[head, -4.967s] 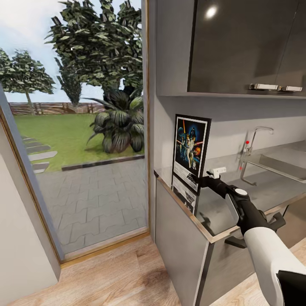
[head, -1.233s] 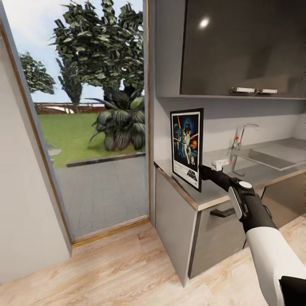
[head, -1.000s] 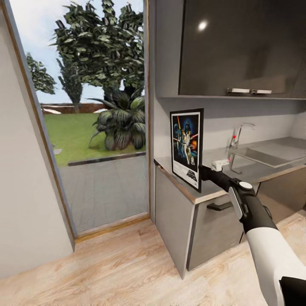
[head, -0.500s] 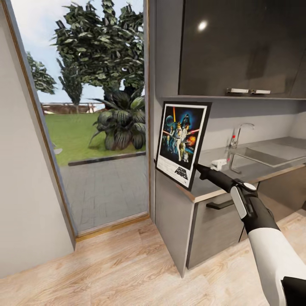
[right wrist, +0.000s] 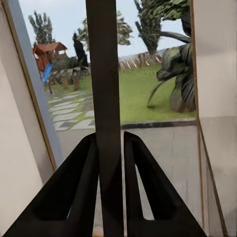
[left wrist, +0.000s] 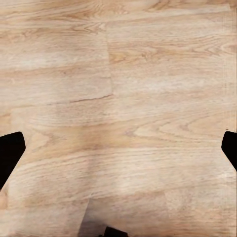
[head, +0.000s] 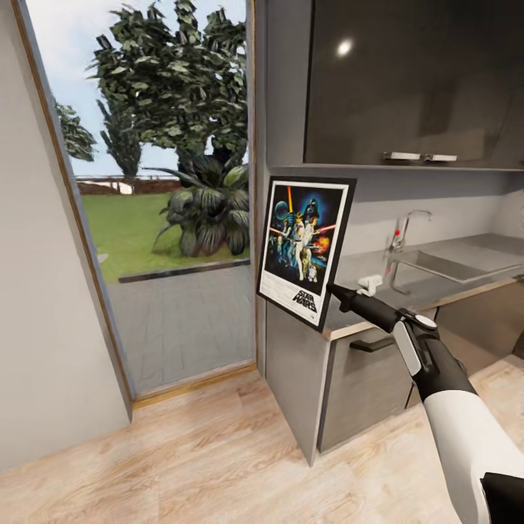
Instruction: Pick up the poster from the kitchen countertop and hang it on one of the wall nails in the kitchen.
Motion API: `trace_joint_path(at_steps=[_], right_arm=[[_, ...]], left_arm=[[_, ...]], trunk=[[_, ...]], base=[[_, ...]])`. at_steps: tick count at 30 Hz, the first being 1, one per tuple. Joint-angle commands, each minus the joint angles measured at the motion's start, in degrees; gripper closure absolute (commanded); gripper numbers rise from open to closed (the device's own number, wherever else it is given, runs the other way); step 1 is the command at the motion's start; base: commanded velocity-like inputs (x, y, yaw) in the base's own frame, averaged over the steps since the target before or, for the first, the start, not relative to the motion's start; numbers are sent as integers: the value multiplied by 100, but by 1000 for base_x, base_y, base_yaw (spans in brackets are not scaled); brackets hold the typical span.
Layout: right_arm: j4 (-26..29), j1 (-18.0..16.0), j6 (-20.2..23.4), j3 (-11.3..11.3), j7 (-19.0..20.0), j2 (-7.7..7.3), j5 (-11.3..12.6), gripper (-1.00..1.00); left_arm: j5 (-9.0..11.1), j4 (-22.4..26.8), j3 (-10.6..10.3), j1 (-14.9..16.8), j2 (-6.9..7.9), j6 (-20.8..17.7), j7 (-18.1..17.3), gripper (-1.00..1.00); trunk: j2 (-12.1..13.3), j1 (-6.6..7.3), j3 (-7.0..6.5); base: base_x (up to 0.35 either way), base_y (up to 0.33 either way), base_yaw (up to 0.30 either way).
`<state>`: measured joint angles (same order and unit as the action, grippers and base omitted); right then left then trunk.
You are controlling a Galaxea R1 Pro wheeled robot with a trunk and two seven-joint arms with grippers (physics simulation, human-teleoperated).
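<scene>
Head view: poster (head: 304,249) in right claw (head: 334,290)

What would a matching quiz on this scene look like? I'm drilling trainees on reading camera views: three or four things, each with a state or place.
Things:
1. poster
2. left gripper
3. tap
4. right gripper

States or places:
A. open, over wood floor
B. standing by the sink
C. shut on the poster's edge
D. held up, off the countertop, tilted

Pairs: 1-D, 2-A, 3-B, 4-C
</scene>
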<state>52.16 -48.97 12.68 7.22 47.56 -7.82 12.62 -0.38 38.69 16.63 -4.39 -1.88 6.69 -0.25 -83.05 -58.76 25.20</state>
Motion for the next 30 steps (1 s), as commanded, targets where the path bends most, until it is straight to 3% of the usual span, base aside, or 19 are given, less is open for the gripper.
trace_joint_path(at_steps=[1, 13, 19, 30], right_arm=[[-2, -2, 65, 3, 34, 0, 65, 100], [2, 1, 59, -25, 41, 0, 68, 100], [10, -2, 57, -20, 35, 1, 67, 100], [22, 0, 44, -28, 19, 8, 41, 100]], left_arm=[[-5, 8, 15, 0, -5, 8, -2, -100], [0, 11, 16, 0, -5, 8, -1, -100], [0, 15, 16, 0, -5, 8, -1, -100], [1, 8, 16, 0, -5, 8, -1, -100]], trunk=[[-3, 3, 5], [-3, 3, 5], [-3, 3, 4], [-3, 3, -34]], base=[[-300, 0, 0], [-316, 0, 0], [-107, 0, 4], [-80, 63, 215]])
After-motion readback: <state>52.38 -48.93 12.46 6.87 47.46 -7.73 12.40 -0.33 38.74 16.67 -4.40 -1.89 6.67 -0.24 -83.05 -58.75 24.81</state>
